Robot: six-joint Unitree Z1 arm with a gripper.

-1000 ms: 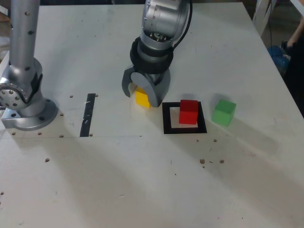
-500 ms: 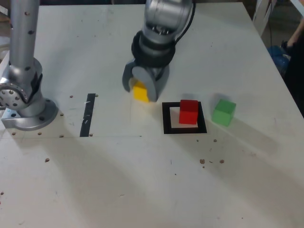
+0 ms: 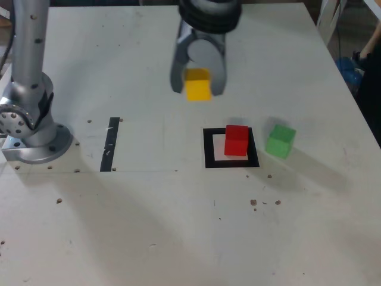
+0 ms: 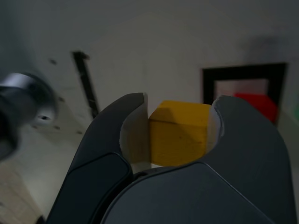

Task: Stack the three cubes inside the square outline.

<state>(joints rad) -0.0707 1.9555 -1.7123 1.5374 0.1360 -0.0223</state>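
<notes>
My gripper [image 3: 197, 83] is shut on the yellow cube [image 3: 197, 85], holding it in the air above the table, up and toward the exterior view's left of the square outline [image 3: 231, 149]. The wrist view shows the yellow cube [image 4: 180, 132] clamped between both dark jaws. The red cube [image 3: 236, 140] stands inside the black tape square, seen too in the wrist view as a red cube [image 4: 259, 104] within the square outline [image 4: 243, 73]. The green cube [image 3: 280, 141] rests on the table just beyond the outline, on the exterior view's right.
A straight black tape strip [image 3: 111, 144] lies on the white table [image 3: 178, 226] toward the exterior view's left. The arm's metal base [image 3: 30, 128] stands at the far left of that view. Small holes and specks dot the tabletop.
The gripper closed on the yellow cube at the table, then lifted it and carried it upward and slightly toward the exterior view's right. Red and green cubes stayed put.
</notes>
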